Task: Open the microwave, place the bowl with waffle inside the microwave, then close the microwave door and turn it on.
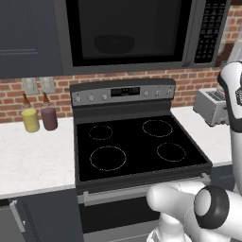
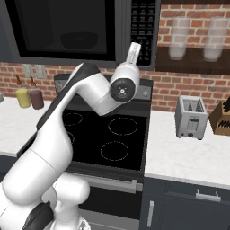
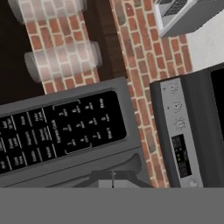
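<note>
Glossy white rounded arm (image 2: 58, 134) segments, dark grey joint rings, and a round dark end cap.

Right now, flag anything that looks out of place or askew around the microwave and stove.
Nothing stands out. The microwave door is closed with the bowl dimly visible upright behind the glass, and the stove, toaster and bottles stand straight.

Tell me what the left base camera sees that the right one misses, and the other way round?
Left alone: little that I can pick out. Right alone: two glass jars on a shelf, a knife block, and the gripper up by the microwave's button panel. Shared: microwave with door closed and a bowl dimly inside, stove, toaster, two bottles.
</note>
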